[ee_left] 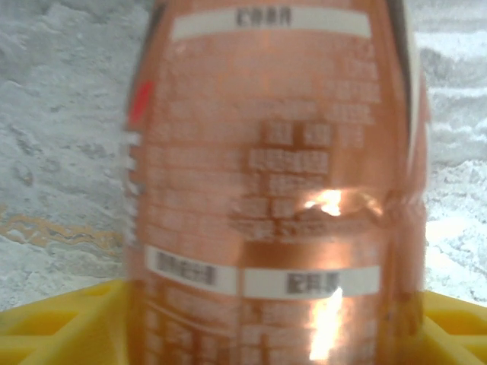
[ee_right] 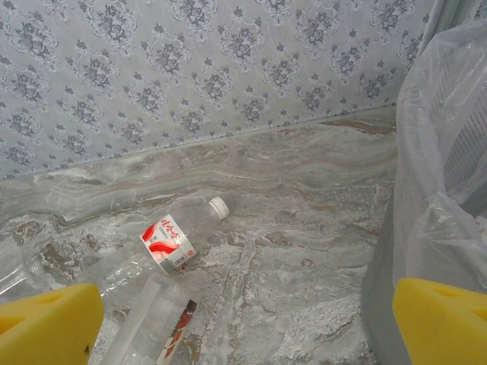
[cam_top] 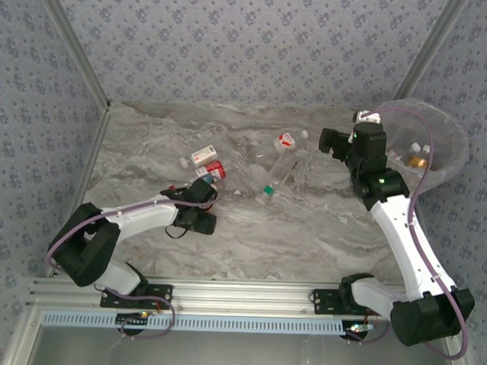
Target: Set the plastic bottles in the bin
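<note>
An orange-red bottle (ee_left: pixel 274 190) fills the gap between my left gripper's (ee_left: pixel 259 312) yellow fingers (ee_left: pixel 61 323), and both pads are closing on its sides. From above, that gripper (cam_top: pixel 207 184) sits at the orange-red bottle (cam_top: pixel 215 170), left of centre on the table. Beside it lies a clear bottle with a red-and-white label (cam_top: pixel 202 155). Two more clear bottles lie mid-table, one white-capped (cam_top: pixel 286 141), one green-capped (cam_top: pixel 272 183). My right gripper (cam_top: pixel 334 142) hangs open and empty next to the bin (cam_top: pixel 453 150), which holds several bottles (cam_top: pixel 419 159). The right wrist view has the labelled bottle (ee_right: pixel 169 242) and the bin wall (ee_right: pixel 441 152).
Patterned walls close off the table at the back and both sides. Another clear bottle (ee_right: pixel 144 319) lies just ahead of my right gripper's left finger. Bare marble (cam_top: pixel 306 233) stretches between the two arms.
</note>
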You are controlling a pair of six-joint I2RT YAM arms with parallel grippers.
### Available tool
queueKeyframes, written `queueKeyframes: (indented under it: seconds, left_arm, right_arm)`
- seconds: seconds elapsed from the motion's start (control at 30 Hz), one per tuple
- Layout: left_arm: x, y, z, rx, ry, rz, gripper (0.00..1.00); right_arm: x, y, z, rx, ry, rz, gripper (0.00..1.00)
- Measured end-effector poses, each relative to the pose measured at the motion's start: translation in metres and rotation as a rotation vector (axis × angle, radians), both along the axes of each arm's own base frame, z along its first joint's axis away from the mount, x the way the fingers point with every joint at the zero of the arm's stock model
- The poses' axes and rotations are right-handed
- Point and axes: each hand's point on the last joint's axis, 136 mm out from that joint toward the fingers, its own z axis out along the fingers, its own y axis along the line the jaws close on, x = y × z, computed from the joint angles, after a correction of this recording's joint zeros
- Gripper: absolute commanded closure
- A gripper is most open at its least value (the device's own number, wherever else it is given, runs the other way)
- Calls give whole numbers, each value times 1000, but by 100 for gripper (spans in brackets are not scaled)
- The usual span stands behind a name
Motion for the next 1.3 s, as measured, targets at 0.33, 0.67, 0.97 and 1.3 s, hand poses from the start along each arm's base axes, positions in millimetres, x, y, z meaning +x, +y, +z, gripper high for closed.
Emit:
queueKeyframes:
  seconds: [0.33,0.67,0.97,1.3]
  left_arm:
    - [1,-10,1,-19,-23,-4,43]
    - [4,-27,13,-74,-79,-56,62]
    - [16,-62,59,-276,-245,-148,65]
    - [23,-96,106,-477,-375,-255,62]
  right_arm:
    - [2,1,-4,-6,13,1,0]
    - [3,3,-4,-4,19,10,0]
    - [-2,42,-8,106,37,153,0]
    - [-15,97,-16,289,112,357,0]
